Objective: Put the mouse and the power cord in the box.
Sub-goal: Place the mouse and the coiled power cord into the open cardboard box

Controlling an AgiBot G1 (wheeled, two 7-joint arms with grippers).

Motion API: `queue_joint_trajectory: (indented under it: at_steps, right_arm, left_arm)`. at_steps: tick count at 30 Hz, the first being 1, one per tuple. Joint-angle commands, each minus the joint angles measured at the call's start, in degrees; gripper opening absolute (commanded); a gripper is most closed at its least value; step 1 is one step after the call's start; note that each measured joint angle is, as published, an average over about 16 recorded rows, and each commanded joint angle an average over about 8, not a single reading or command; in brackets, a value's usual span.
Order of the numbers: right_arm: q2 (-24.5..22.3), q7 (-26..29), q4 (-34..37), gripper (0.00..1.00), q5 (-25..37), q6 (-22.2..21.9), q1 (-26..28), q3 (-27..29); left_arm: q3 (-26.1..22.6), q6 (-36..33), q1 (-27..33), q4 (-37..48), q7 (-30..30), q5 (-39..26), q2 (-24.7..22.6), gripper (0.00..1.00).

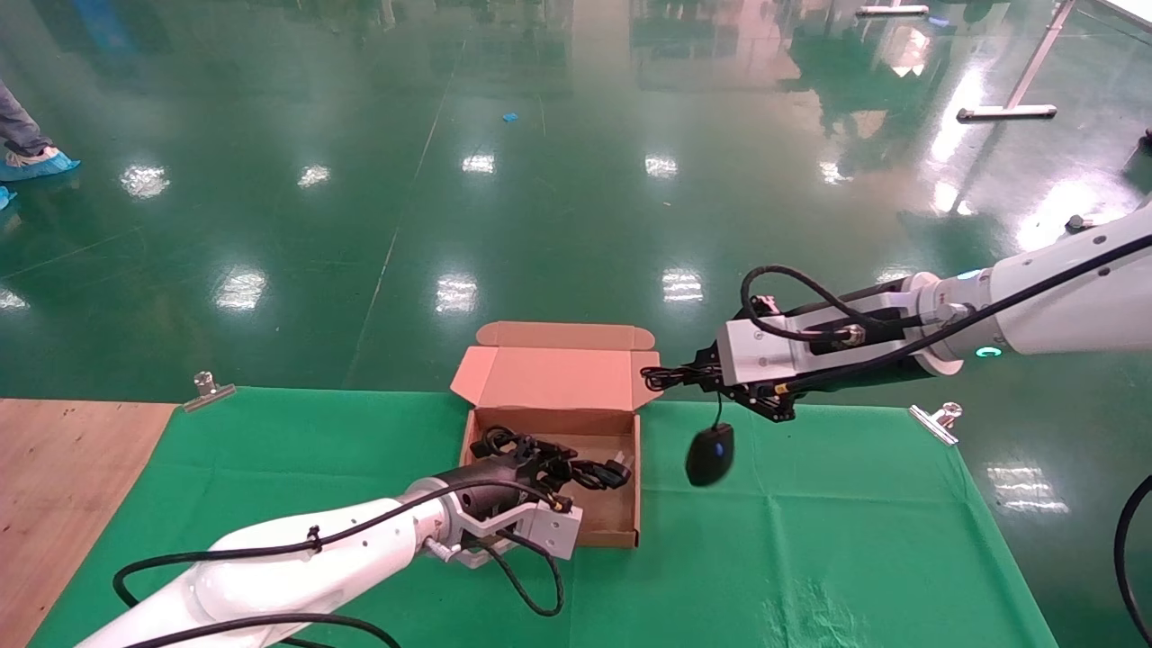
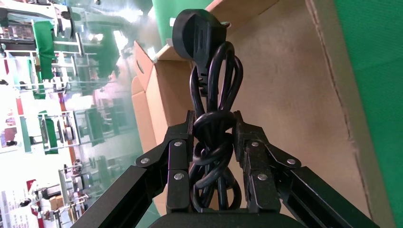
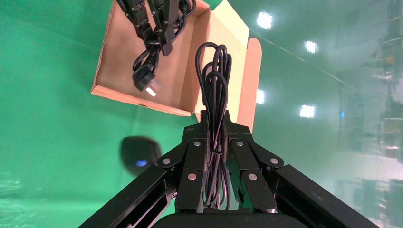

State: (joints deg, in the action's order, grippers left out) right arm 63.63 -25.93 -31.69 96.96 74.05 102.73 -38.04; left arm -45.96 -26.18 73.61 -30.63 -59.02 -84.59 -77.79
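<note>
My left tool is closed on the bundled loops of the power cord and holds it over the open box, low inside it, with the plug end toward the box's right wall. The box sits in the middle of the green-covered tabletop, near its far edge, lid hinged back out over that edge. I judge this step nearly done — what is left is to let go and lift the left tool straight out without dragging a loop over the front wall.

My right tool hangs just right of the lid's side flap, above the far part of the tabletop. It is shut not on the mouse itself but on that mouse's own coiled thin cable, so the mouse dangles below on a short tail, clear of the cloth and just outside the box's right wall.

Next I must carry the right tool leftward over the box and lower it, so the mouse clears the wall — a swinging mouse could knock it. My left tool fills much of the box, so it should withdraw first.

Farther off, two metal clips pin the cloth at its far corners; beyond lies a glossy green floor.
</note>
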Motion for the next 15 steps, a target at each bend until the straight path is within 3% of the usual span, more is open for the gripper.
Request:
queue_joint_trajectory:
  at_steps: [1, 8, 15]
  right_arm:
    - [0.01, -0.11, 0.07, 0.00, -0.12, 0.05, -0.13, 0.04]
    - [0.12, 0.11, -0.01, 0.00, 0.16, 0.03, -0.09, -0.14]
    - [1.08, 1.24, -0.94, 0.00, 0.61, 0.11, 0.41, -0.48]
  left_arm:
    - [-0.63, 0.14, 0.19, 0.28, -0.39, 0.93, 0.01, 1.00]
    - [-2.35, 0.13, 0.76, 0.92, -1.45, 3.97, 0.16, 1.00]
    - [-2.45, -5.68, 2.82, -0.73, -1.33, 7.31, 3.13, 1.00]
